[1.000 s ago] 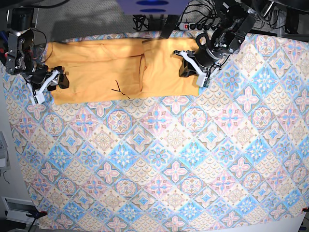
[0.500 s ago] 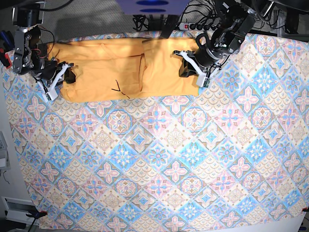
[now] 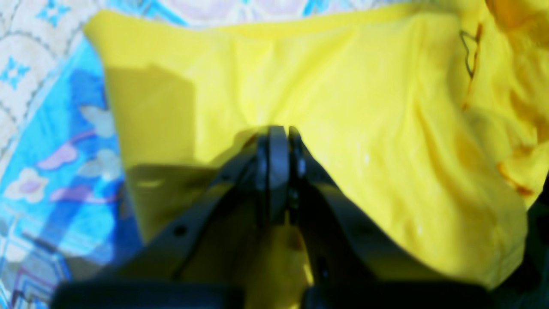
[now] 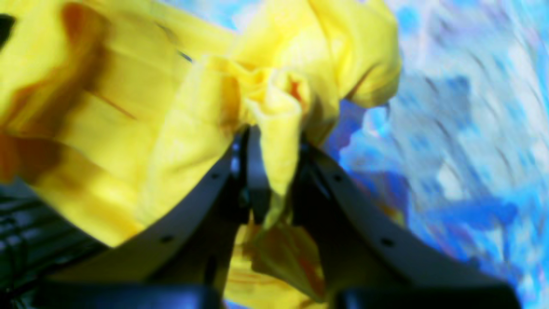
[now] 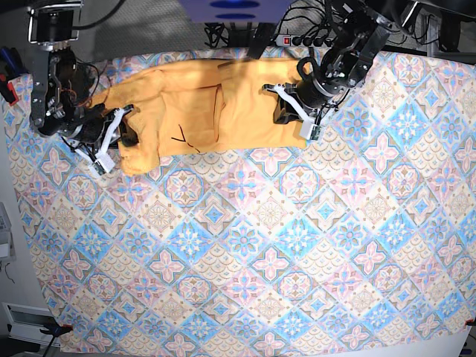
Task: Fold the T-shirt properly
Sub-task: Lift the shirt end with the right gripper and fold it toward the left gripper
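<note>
The pale yellow-orange T-shirt [image 5: 197, 100] lies at the back of the table, with a dark scribble print [image 5: 182, 137] near its front edge. Its left end is bunched and pulled inward. My right gripper [image 5: 123, 137] is at that left end; in the right wrist view its jaws [image 4: 272, 146] are shut on a wad of the T-shirt [image 4: 274, 107]. At the shirt's right edge is my left gripper [image 5: 286, 111]. The left wrist view shows that gripper [image 3: 276, 133] shut, pinching the T-shirt [image 3: 343, 107] where creases radiate from its tips.
A blue-pink patterned tablecloth [image 5: 260, 245] covers the table. A power strip and cables [image 5: 297, 37] lie behind the back edge. The tablecloth's left edge runs close beside the right arm [image 5: 52, 97].
My right gripper has shut on the shirt's left end and pulled it right and toward the front, bunching the cloth. The left gripper stays shut and has shifted slightly left.
</note>
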Action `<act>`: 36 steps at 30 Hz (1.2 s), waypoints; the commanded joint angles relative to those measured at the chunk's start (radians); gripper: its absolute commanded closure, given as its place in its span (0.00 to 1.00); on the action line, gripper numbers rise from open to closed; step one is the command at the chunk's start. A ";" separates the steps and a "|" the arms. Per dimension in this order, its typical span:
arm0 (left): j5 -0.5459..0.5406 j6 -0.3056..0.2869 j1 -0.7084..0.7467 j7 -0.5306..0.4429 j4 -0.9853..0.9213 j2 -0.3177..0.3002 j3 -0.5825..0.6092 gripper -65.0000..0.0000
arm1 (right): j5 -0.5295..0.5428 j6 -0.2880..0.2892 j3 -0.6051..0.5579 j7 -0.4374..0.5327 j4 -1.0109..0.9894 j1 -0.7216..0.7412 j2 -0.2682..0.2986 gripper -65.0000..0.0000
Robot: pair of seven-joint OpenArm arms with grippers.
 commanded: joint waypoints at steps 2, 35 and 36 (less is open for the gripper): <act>0.004 -0.002 -0.006 -0.005 0.010 0.021 -0.039 1.00 | 0.011 0.001 0.006 0.002 0.038 0.023 0.021 1.00; 0.009 -0.004 0.070 -0.005 0.090 0.010 -0.103 1.00 | 0.011 0.001 -0.185 -0.082 0.350 -0.027 -0.014 1.00; 0.010 -0.004 0.070 -0.005 0.087 0.010 -0.103 1.00 | 0.011 0.001 -0.201 -0.082 0.351 -0.027 -0.026 1.00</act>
